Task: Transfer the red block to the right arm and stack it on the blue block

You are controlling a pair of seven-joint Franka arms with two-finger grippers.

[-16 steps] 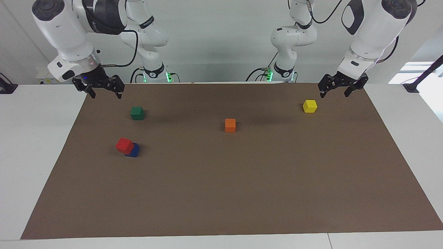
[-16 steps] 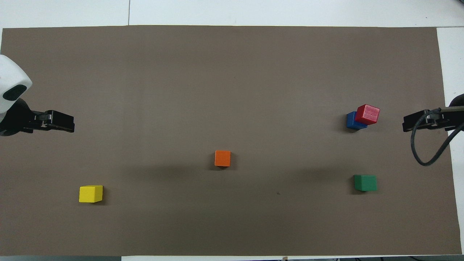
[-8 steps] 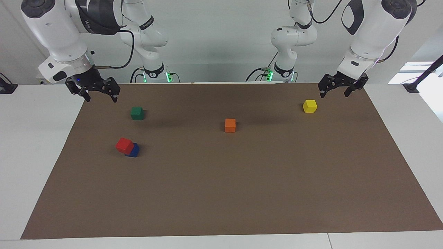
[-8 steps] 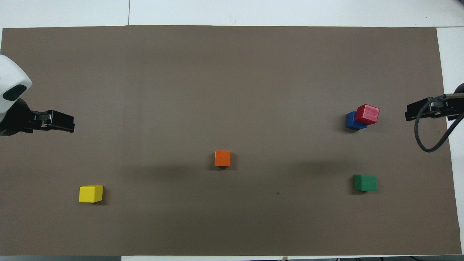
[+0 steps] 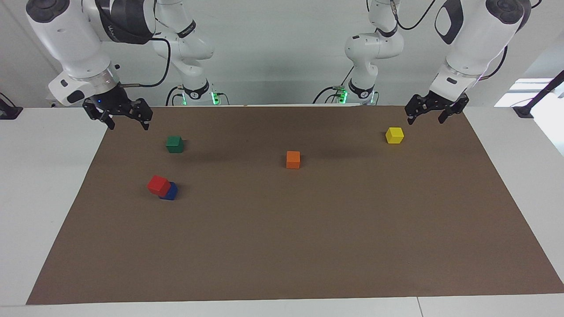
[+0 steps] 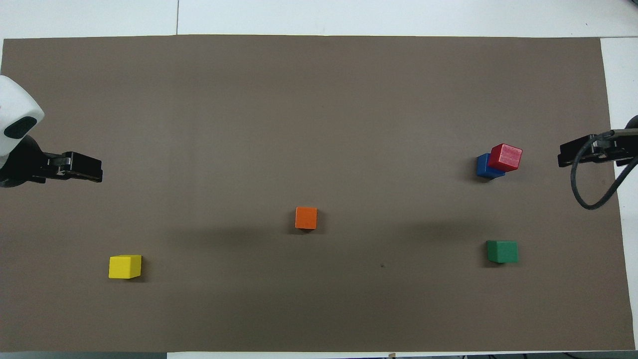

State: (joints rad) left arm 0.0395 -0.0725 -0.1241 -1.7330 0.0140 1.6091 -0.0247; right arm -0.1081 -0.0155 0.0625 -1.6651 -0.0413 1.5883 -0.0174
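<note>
over the last second we see the right gripper draw up and away toward its own corner of the brown mat, jaws wide and empty, while the left gripper waits open above the mat's edge near the yellow block. the red block sits on the blue block, offset toward the right arm's end yet resting there, so we judge the stack done. no containers appear; the green block and orange block lie loose.

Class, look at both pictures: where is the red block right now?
The red block sits on the blue block, toward the right arm's end of the table, farther from the robots than the green block.
</note>
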